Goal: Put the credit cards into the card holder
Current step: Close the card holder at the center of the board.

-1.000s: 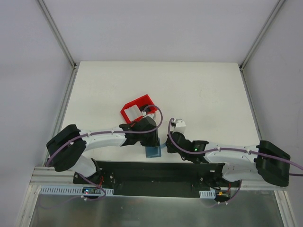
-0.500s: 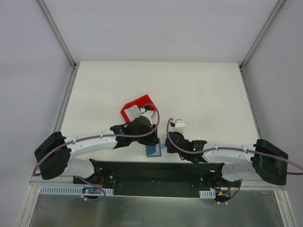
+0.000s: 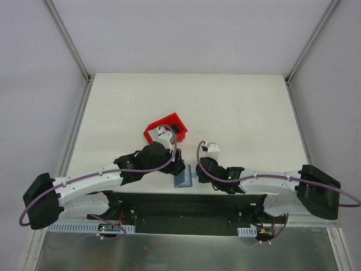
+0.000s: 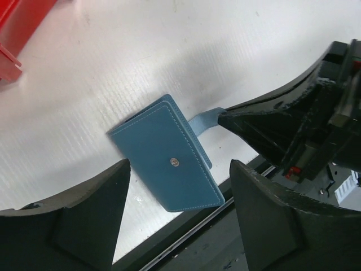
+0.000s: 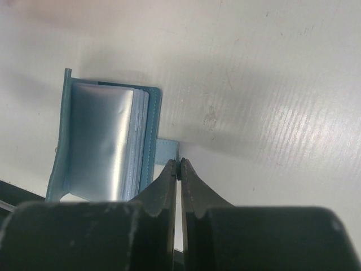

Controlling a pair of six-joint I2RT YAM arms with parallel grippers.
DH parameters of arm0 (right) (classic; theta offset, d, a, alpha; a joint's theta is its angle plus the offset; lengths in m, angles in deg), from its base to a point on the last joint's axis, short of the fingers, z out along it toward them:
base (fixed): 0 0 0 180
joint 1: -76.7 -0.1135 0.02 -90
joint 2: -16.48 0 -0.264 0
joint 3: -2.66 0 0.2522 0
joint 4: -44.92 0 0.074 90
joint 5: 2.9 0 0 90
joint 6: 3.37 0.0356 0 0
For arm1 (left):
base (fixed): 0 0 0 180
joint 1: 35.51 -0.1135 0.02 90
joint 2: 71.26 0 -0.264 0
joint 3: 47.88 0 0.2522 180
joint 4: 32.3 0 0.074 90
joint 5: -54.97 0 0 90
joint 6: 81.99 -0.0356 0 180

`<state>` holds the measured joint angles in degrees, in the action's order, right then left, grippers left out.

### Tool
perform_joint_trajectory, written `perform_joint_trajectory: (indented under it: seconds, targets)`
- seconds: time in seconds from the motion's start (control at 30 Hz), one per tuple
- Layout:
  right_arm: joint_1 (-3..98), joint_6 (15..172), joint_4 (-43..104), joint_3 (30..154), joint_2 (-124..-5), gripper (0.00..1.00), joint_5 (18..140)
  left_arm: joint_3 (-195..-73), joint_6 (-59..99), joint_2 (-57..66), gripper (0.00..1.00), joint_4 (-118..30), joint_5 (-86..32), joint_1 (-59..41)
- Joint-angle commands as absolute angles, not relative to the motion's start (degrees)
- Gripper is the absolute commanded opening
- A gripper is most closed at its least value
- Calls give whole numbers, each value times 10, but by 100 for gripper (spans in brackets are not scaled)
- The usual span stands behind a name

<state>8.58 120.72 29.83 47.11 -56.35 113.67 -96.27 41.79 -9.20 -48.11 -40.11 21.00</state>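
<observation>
The card holder (image 4: 166, 161), a teal-blue wallet with a snap, lies at the table's near edge (image 3: 183, 180). My right gripper (image 5: 179, 162) is shut on its clasp tab (image 5: 167, 149), and the wallet's clear inner sleeves (image 5: 101, 147) face that wrist camera. My left gripper (image 4: 179, 165) hovers over the wallet with its jaws wide open and nothing between them; in the top view it sits just left of the wallet (image 3: 174, 165). White credit cards (image 3: 163, 133) seem to lie in the red bin, partly hidden by my left wrist.
The red plastic bin (image 3: 169, 123) stands just beyond my left wrist, and its corner shows in the left wrist view (image 4: 14, 39). The table's near edge and the black base rail (image 3: 186, 206) run right under the wallet. My right gripper's black fingers (image 4: 271, 124) reach in from the right.
My left gripper has opened wide and let go of the wallet, and the left arm has risen and moved to the left. The right gripper stays shut on the tab.
</observation>
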Motion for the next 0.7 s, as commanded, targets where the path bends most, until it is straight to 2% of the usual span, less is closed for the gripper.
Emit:
perform_joint_trajectory:
  seconds: [0.0,0.17,0.43,0.67]
  targets:
    - [88,1214,297,491,-561,5,1140,-950,399,-146,70,-473,-411,203]
    - [87,1213,297,491,-561,6,1141,-927,404,-190,71,-490,-426,194]
    - [88,1207,296,485,-560,7,1141,-879,470,-177,47,-508,-402,151]
    - [89,1202,294,495,-563,7,1141,-874,466,-148,42,-472,-357,152]
